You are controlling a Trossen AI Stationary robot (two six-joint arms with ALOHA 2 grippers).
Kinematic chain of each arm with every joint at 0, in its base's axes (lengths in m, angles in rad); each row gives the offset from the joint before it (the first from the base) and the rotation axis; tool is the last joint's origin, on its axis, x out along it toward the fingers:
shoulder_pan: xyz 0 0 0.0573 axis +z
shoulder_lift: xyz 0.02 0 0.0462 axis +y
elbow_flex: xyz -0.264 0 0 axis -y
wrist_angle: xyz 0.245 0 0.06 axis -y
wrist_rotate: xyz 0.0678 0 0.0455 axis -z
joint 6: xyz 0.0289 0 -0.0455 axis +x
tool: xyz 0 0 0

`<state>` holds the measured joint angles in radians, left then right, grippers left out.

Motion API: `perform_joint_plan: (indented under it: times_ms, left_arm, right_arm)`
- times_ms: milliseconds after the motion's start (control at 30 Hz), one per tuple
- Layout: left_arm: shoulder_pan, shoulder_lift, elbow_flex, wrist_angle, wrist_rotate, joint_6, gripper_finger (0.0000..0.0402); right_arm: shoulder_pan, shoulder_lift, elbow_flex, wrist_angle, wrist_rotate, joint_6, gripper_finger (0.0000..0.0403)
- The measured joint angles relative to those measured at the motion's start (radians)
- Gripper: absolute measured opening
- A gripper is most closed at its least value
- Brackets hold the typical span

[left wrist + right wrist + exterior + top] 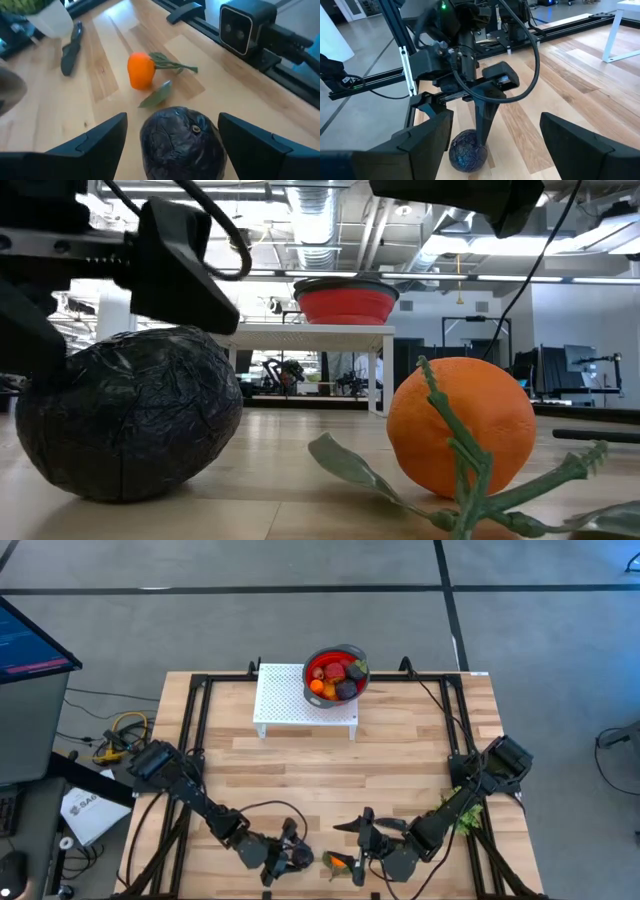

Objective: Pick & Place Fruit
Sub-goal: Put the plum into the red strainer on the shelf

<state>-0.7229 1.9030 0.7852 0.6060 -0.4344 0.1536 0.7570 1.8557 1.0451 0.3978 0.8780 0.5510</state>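
Observation:
A dark purple wrinkled fruit (182,145) (130,415) rests on the table near its near edge. My left gripper (172,118) (296,858) is open, with one finger on either side of this fruit. An orange with green leaves (141,71) (462,425) lies on the wood just right of it. My right gripper (495,145) (374,843) is open, hovers right of the orange and touches nothing. Several more fruit pieces (335,678) sit in a grey bowl (312,658). My left gripper comes at the purple fruit low and slanting, its fingers (100,142) beside the fruit's two flanks (147,137). The fruit sits on the table. I cannot tell whether either finger touches it.
The bowl stands on a white perforated stand (285,700) at the table's far side. A black knife (70,47) lies beyond the orange. A green leafy bunch (467,817) lies by the right arm. Bare wood (330,770) stretches across the table's middle.

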Motion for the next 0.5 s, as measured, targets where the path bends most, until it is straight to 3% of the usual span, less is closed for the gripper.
perform_joint_plan:
  times_ms: [133, 500]
  left_arm:
    - [0.024, 0.000, 0.000, 0.002, 0.056, -0.080, 0.0306]
    - [0.046, 0.039, -0.001, 0.002, 0.061, -0.054, 0.0299]
  right_arm:
    - [0.000, 0.000, 0.000, 0.000, 0.000, 0.000, 0.0304]
    - [0.000, 0.000, 0.000, 0.000, 0.000, 0.000, 0.0304]
